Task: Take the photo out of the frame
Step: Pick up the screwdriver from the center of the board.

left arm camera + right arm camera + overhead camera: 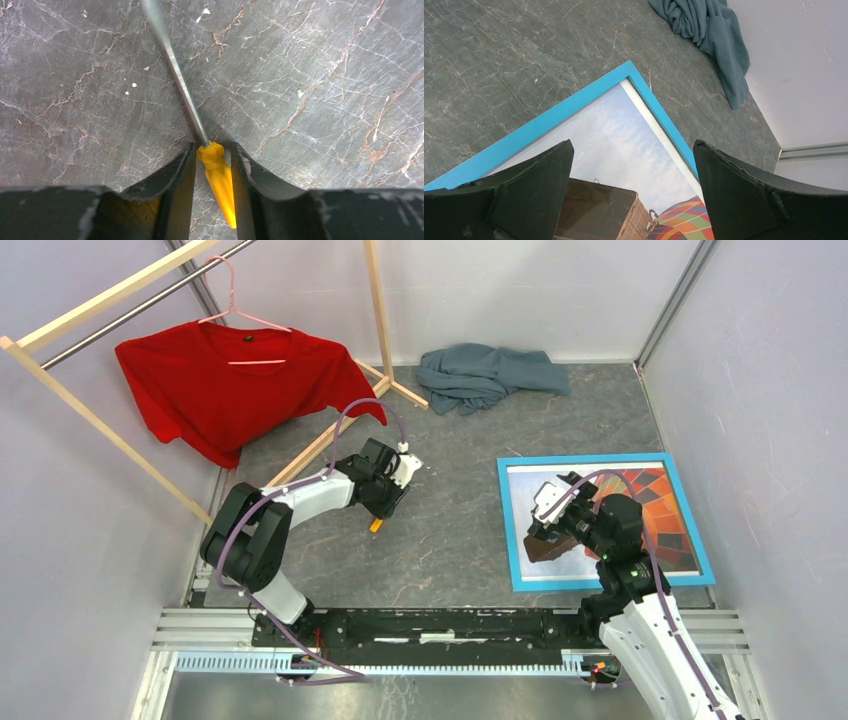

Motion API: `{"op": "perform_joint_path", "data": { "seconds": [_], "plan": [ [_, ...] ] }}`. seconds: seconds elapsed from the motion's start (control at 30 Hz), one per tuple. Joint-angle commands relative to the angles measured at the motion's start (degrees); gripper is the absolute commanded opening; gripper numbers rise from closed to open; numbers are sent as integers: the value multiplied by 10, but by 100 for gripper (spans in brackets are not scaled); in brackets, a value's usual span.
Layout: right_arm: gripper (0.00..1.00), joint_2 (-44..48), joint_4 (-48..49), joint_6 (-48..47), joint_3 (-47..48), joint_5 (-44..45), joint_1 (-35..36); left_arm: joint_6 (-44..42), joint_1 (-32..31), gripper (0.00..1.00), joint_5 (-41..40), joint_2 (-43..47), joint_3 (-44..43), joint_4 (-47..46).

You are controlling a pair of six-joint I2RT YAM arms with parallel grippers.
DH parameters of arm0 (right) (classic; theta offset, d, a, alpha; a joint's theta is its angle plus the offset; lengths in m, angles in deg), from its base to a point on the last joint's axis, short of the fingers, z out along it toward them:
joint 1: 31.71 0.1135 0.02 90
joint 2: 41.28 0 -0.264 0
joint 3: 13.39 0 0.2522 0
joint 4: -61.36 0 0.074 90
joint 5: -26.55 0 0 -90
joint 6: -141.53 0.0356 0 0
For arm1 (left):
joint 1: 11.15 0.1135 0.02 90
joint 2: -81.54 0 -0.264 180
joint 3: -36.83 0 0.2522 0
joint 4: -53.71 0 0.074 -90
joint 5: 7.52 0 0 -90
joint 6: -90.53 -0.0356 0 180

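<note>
The frame (pixel 604 459), light blue, lies flat at the table's right with the photo (pixel 660 510) of a colourful balloon inside it. My right gripper (pixel 548 512) hovers over the picture's left part. In the right wrist view the right gripper (pixel 634 150) is open above the photo (pixel 614 130), near a corner of the frame (pixel 549 120), holding nothing. My left gripper (pixel 385 508) is down at mid-table. Its jaws stand narrow around the yellow handle of a screwdriver (pixel 220 180). The left finger (pixel 182 170) touches the handle's collar; a sliver of table shows at the right finger.
A red shirt (pixel 225 380) hangs from a wooden clothes rack (pixel 378 310) at the back left. A blue-grey cloth (pixel 485 375) lies crumpled at the back wall. Pale walls close in the table on the left, back and right (pixel 760 440).
</note>
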Motion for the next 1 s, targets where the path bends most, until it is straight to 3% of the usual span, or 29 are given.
{"op": "perform_joint_path", "data": {
  "seconds": [0.0, 0.13, 0.37, 0.97],
  "plan": [
    [98, 3, 22, -5, -5, -2, 1, 1, -2, 35, -31, 14, -7, 18],
    [98, 2, 22, -6, -6, -1, 2, -4, -1, 21, -62, 12, -18, 12],
    [98, -3, 24, -6, -6, 5, 2, -19, -2, 11, -142, -49, -98, -40],
    [98, -7, 28, -7, -9, 16, -4, -134, 30, 10, -257, -368, -487, -17]
  ]
}}
